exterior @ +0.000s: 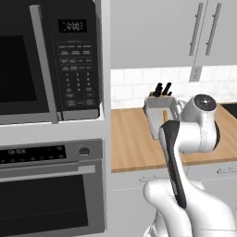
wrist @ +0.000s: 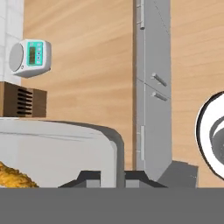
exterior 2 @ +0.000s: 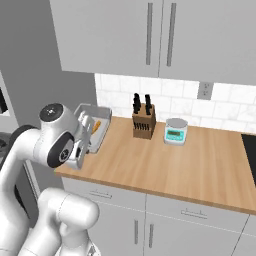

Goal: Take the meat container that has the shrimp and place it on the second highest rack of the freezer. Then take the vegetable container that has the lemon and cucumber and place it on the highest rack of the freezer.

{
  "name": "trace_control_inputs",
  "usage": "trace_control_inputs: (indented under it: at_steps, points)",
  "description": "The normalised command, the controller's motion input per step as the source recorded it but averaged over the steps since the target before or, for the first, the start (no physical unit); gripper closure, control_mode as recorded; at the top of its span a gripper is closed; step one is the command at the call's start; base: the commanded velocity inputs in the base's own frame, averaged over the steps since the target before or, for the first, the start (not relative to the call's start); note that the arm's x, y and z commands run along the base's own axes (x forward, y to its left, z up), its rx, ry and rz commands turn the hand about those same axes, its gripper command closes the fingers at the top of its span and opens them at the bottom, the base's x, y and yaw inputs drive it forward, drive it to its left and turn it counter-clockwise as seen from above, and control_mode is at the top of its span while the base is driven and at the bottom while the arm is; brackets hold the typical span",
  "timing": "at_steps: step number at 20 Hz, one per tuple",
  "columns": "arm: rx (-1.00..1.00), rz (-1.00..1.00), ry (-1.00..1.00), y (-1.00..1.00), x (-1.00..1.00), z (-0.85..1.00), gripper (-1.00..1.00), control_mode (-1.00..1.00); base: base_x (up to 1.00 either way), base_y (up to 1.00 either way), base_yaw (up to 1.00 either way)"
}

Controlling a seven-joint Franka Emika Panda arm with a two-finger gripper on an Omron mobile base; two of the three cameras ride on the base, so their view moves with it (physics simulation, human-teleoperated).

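Clamped on the rim of the meat container, the pincer is gripping its wall in the hand view, the shrimp lying inside. From the right base view the tray is being held tilted over the bench, near the knife block and scale. From the left base view the white arm is partly hiding the tray, with the microwave and oven alongside.
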Motion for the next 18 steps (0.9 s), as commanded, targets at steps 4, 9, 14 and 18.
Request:
trace_control_inputs:
  at_steps: [4,9,14,18]
  points:
    - [0.0,0.0,0.0,0.0,0.0,0.0,1.0,1.0,-0.29,-0.02,0.0]
    - [0.0,0.0,0.0,0.0,0.0,0.0,1.0,1.0,-0.71,0.0,0.11]
    - [0.0,0.0,0.0,0.0,0.0,0.0,1.0,1.0,-1.0,0.06,0.1]
    - [0.0,0.0,0.0,0.0,0.0,0.0,1.0,1.0,-0.92,0.47,0.12]
